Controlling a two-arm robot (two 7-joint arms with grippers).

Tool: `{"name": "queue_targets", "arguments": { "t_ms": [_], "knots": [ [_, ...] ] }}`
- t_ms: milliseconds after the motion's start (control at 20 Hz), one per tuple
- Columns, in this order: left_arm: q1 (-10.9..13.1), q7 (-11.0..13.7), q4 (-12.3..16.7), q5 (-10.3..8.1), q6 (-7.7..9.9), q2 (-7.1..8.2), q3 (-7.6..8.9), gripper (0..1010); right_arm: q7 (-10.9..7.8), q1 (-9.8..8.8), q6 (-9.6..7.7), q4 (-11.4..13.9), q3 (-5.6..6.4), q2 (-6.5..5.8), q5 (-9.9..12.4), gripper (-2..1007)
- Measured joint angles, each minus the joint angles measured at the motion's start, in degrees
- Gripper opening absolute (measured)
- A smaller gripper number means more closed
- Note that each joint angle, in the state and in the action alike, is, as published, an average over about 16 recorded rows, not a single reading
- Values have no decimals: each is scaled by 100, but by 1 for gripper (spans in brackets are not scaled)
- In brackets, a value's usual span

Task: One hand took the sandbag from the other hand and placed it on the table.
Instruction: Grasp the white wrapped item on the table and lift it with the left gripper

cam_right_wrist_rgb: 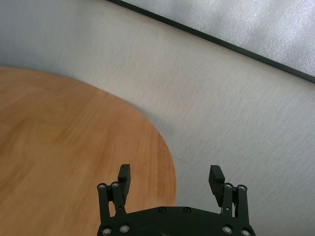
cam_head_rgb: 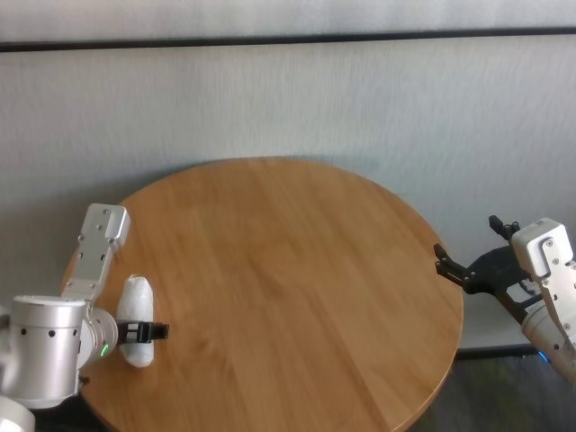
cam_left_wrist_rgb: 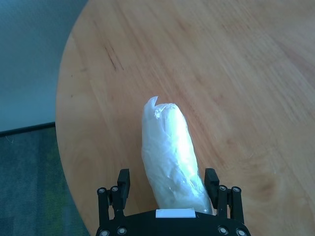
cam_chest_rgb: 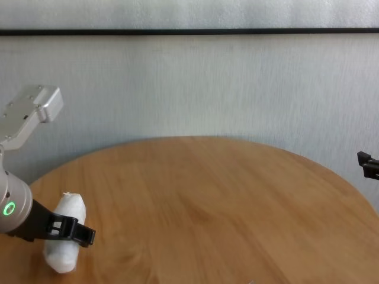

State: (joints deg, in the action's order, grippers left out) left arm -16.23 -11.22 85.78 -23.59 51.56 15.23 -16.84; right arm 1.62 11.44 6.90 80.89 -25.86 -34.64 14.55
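Nearest the robot, at the table's (cam_head_rgb: 297, 270) near-left edge, the left gripper (cam_head_rgb: 144, 331), the one whose wrist ring glowed green, reached out low over the wood with the sandbag (cam_head_rgb: 138, 320) between its fingers. In the left wrist view the sandbag (cam_left_wrist_rgb: 171, 160) lay in the gap between the two black fingers (cam_left_wrist_rgb: 122, 183), its rounded end toward the palm and its pinched, notched end pointing away across the table (cam_left_wrist_rgb: 236, 73). The fingers stood spread wider than the pouch; they did not press it but only flanked it. In the chest view the sandbag (cam_chest_rgb: 65, 240) stood tilted, its lower end down at the table (cam_chest_rgb: 225, 201), with the left gripper (cam_chest_rgb: 71, 229) crossing in front of its middle and hiding that part. The lower end touched the wood.

Farther off, the right gripper (cam_head_rgb: 472, 265) hung at the table's right rim, well apart from the sandbag, with a blue glow low on its arm. The right wrist view showed the right gripper (cam_right_wrist_rgb: 170, 179) with its fingers (cam_right_wrist_rgb: 124, 177) spread wide and nothing between them, over the table's (cam_right_wrist_rgb: 74, 147) curved edge. Beyond that lay pale grey wall (cam_right_wrist_rgb: 236, 113) up to a dark strip (cam_right_wrist_rgb: 211, 38) high on it. In the chest view only the tip of the right gripper (cam_chest_rgb: 368, 164) showed at the right border.
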Motion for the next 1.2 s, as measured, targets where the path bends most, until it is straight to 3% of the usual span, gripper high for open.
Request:
{"name": "queue_targets", "arguments": {
  "t_ms": [350, 950, 1200],
  "knots": [
    [5, -1, 9, -1, -4, 1, 1, 914, 0, 0, 0, 0, 0, 0, 0, 1003],
    [9, -8, 32, -8, 22, 9, -14, 619, 0, 0, 0, 0, 0, 0, 0, 1003],
    [9, -9, 35, -10, 27, 11, -17, 542, 0, 0, 0, 0, 0, 0, 0, 1003]
  ]
}}
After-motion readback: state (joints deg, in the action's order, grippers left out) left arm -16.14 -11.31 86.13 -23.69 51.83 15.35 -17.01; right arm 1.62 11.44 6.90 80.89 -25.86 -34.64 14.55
